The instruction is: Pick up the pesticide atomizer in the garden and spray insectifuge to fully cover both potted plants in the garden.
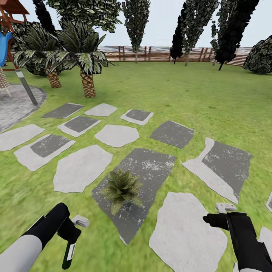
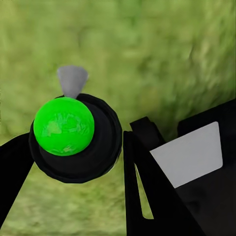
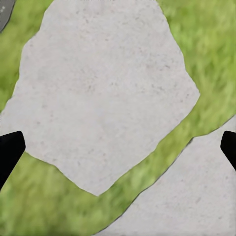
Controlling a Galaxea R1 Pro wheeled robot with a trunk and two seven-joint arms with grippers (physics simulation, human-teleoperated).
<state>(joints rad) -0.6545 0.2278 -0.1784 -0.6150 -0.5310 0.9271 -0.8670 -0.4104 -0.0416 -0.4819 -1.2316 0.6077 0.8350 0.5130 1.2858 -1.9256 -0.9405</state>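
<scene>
Left gripper (image 2: 73, 164): you have its two black fingers closed against the pesticide atomizer (image 2: 73, 137), a round black body with a bright green cap and a small grey nozzle, hanging over blurred lawn. In the head view that gripper (image 1: 70, 241) sits low on your left. Your right gripper (image 3: 118, 152) is spread wide and holds nothing, its fingertips at the far edges of its wrist view above a pale stepping stone (image 3: 103, 93); the head view shows it (image 1: 217, 220) low on your right.

You can see one potted plant (image 1: 122, 187), standing on one long dark grey stone (image 1: 151, 166) between your arms. Its pot is hidden under the leaves, and I cannot tell whether any specks lie on them. Roughly a dozen stepping stones lie ahead, with two palms (image 1: 87, 81) and one wooden fence (image 1: 158, 54) beyond
</scene>
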